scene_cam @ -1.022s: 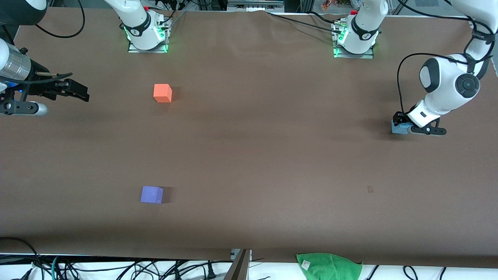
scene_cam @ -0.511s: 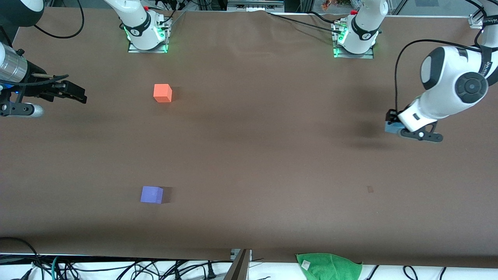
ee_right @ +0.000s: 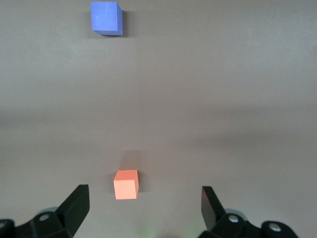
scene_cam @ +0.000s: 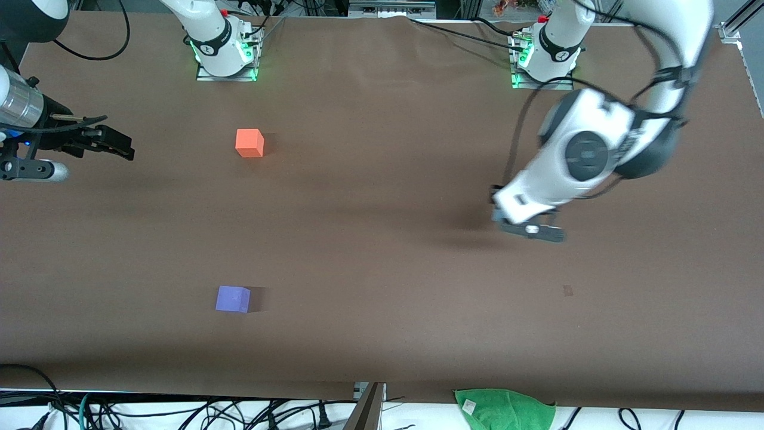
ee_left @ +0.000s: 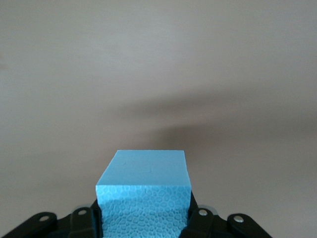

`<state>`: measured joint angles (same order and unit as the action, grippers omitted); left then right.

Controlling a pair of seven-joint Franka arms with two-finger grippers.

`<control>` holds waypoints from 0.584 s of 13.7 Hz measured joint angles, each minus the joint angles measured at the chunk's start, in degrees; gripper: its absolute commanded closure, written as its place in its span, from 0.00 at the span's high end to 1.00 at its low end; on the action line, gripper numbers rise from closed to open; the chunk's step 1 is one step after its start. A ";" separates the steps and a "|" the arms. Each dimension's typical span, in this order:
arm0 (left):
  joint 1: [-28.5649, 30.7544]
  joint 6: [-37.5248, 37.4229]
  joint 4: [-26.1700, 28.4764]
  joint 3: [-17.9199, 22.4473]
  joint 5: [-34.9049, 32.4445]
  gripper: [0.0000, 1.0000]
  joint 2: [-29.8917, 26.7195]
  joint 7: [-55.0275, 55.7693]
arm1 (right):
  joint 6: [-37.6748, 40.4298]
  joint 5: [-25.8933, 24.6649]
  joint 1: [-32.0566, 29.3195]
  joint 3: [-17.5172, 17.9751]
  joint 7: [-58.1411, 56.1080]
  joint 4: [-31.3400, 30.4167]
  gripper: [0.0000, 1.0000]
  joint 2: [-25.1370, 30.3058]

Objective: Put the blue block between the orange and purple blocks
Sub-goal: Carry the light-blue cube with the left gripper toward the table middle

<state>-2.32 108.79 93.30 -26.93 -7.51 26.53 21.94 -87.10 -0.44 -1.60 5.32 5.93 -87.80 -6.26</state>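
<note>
The small light sky-blue matte foam cube (ee_left: 143,191) is clamped between the fingers of the left gripper (scene_cam: 498,210), which hangs in the air over bare brown table (scene_cam: 382,197) well toward the left arm's end from the bright orange matte cube (scene_cam: 249,143). In the front view the arm hides nearly all of the blue cube, so how deep the grip sits is best judged from the left wrist view, where the pads seem to hold only its rear part. The violet-purple matte cube (scene_cam: 233,298) lies on the table nearer to the front camera than the orange cube, well apart from it, and the gap between them is the goal. The main risk is placement: the carry has a long way to run, and a release off the line joining the two cubes would leave the blue cube beside them rather than between. A shallow grip could also let the foam twist or slip. The right gripper (ee_right: 143,206) waits with its jaws wide apart, holding nothing, out past the orange cube toward the right arm's end; it looks clear of the path.
</note>
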 measured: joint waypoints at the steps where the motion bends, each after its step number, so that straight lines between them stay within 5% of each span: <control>1: -2.88 0.01 -1.72 0.01 0.00 0.05 2.67 4.01 | -0.02 0.00 0.00 0.00 0.00 0.00 1.00 -0.46; 4: -9.18 0.82 -6.53 0.25 -0.05 0.06 10.28 11.45 | -0.15 0.00 0.00 -0.01 0.00 0.05 1.00 -1.69; 8: -10.06 4.93 -7.69 0.62 -0.06 0.12 15.53 12.81 | -0.51 0.00 0.00 -0.02 -0.02 0.09 1.00 -4.01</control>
<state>-12.38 113.72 85.60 -26.32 -7.57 42.06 34.75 -87.61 -0.45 -1.60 5.31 5.91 -87.71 -10.27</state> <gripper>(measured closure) 0.419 0.000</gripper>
